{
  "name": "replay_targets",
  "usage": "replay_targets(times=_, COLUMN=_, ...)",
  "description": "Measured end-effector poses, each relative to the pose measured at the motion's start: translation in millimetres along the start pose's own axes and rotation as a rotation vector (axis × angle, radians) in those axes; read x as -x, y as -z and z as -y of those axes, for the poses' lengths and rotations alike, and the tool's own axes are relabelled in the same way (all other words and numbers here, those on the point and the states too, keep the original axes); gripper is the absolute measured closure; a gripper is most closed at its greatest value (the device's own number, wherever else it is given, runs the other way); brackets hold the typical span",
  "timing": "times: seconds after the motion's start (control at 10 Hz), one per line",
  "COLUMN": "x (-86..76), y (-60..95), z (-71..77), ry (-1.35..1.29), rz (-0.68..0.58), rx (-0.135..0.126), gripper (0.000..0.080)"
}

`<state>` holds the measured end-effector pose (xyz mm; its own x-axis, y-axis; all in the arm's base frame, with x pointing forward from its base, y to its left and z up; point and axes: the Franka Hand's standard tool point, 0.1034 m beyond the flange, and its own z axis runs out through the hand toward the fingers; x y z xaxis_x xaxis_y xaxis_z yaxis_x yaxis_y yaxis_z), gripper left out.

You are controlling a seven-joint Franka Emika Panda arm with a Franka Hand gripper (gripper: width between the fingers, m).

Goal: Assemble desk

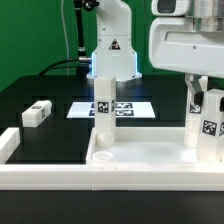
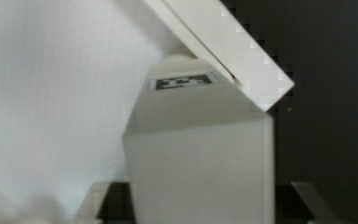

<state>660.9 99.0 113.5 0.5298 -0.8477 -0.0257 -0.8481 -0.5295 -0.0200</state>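
Note:
The white rimmed tabletop (image 1: 140, 152) lies flat at the front of the exterior view. One leg (image 1: 103, 108) stands upright at its far corner on the exterior view's left. My gripper (image 1: 205, 100) is shut on a second leg (image 1: 209, 128) and holds it upright at the tabletop's corner on the exterior view's right. In the wrist view that leg (image 2: 194, 160) fills the space between my fingertips, with the gripper (image 2: 202, 208) at the frame's edge and the tabletop (image 2: 43, 100) beside it. A third leg (image 1: 37, 113) lies loose on the black table.
The marker board (image 1: 125, 108) lies behind the tabletop, before the robot base (image 1: 112, 55). The low white border wall (image 1: 60, 180) runs along the front and turns back at the exterior view's left (image 1: 8, 145).

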Motion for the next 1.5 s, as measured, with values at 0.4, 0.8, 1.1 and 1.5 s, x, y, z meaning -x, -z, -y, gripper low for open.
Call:
replay_targets(times=0.4, x=4.2, y=0.6, z=-6.1, ry=-0.565, rz=0.042, rx=-0.049, gripper=0.0502)
replay_targets(times=0.8, x=-0.9, y=-0.8, z=-10.6, ry=-0.623, rz=0.038, rx=-0.040, gripper=0.0502)
replay_targets(times=1.1, x=7.1, y=0.8, z=-3.6, ry=-0.322, rz=0.009, rx=-0.040, gripper=0.0423)
replay_targets(times=1.5, x=23.2, y=-4.3, z=-2.0, ry=0.021, rz=0.002, rx=-0.033, gripper=0.0156)
